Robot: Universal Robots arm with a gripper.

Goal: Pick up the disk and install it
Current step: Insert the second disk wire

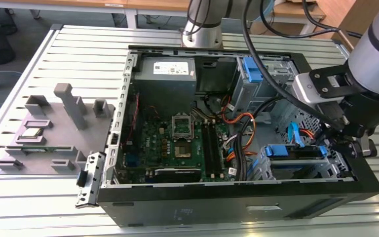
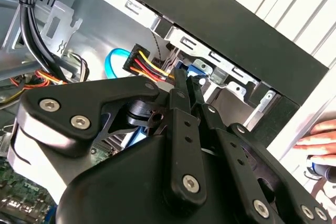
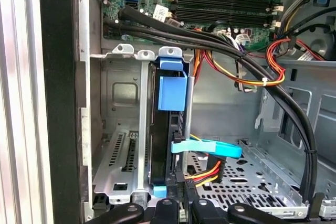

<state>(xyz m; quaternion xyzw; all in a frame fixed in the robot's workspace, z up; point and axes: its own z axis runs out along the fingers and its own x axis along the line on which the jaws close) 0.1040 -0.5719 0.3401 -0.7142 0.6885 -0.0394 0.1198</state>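
Observation:
The disk [image 3: 169,90] stands on edge in the metal drive cage [image 3: 123,129] of the open computer case, its blue plastic rail facing up. In the exterior view the disk [image 1: 293,151] sits in the cage at the case's front corner, on the exterior view's right. My gripper [image 3: 185,199] is shut, its black fingertips close against the disk's near end, with something thin between them. In the second wrist view the gripper [image 2: 182,80] points into the cage beside the blue rail [image 2: 197,70].
A blue data cable [image 3: 207,148] and a yellow-red power plug [image 3: 207,174] hang beside the cage. Black cable bundles [image 3: 252,64] cross above. The motherboard [image 1: 176,143], power-supply box [image 1: 165,69], grey fixture [image 1: 51,128] and a person's hand [image 2: 320,140] are nearby.

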